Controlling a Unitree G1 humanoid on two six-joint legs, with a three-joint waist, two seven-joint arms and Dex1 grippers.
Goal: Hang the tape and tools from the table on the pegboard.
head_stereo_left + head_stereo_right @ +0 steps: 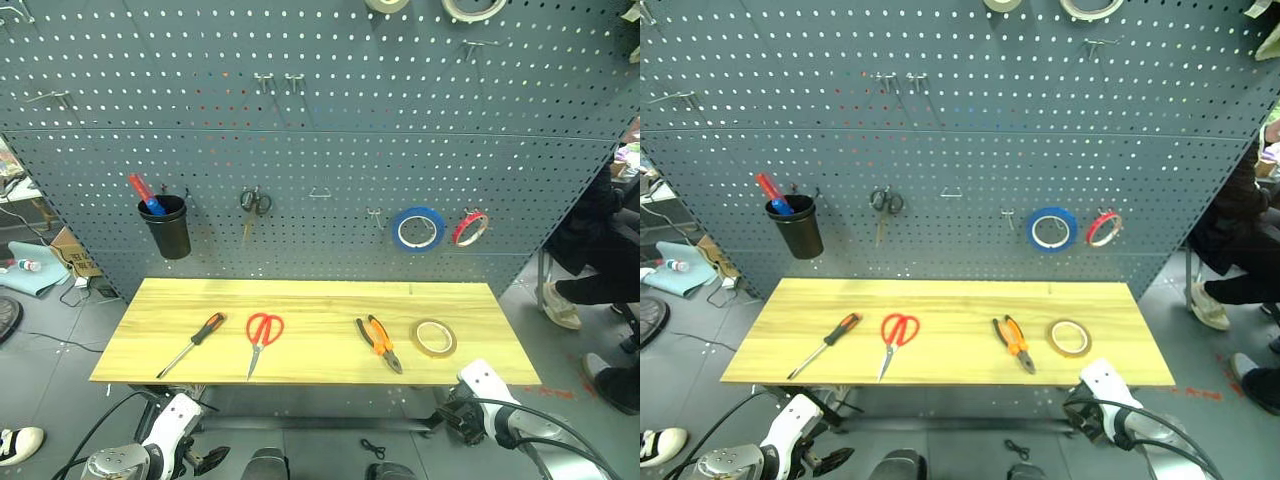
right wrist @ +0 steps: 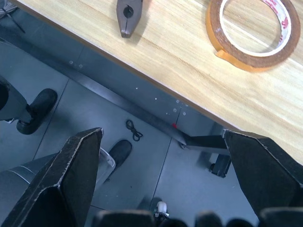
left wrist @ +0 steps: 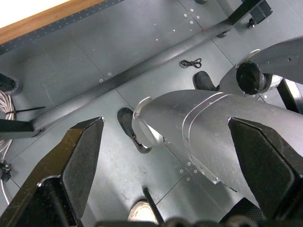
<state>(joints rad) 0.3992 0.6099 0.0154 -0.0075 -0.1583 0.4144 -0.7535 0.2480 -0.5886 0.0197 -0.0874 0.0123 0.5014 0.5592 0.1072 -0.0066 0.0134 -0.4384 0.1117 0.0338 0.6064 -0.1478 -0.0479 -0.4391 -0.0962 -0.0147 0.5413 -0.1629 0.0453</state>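
- The left gripper [image 3: 165, 156], fingers spread wide and holding nothing, hangs just off the table's near edge.
- On the table [image 1: 320, 300], left to right in a row: screwdriver [image 1: 192, 343], red-handled scissors [image 1: 261, 336], pliers [image 1: 379, 341], tape [image 1: 434, 337], each apart from the next.
- The pegboard [image 1: 330, 150] behind carries a black cup [image 1: 167, 226] with red and blue sticks, small black scissors [image 1: 255, 202], a blue roll [image 1: 417, 228] and a red roll [image 1: 470, 227].
- The right gripper [image 2: 163, 170], fingers spread and empty, hangs off the table's near edge, near the tape.
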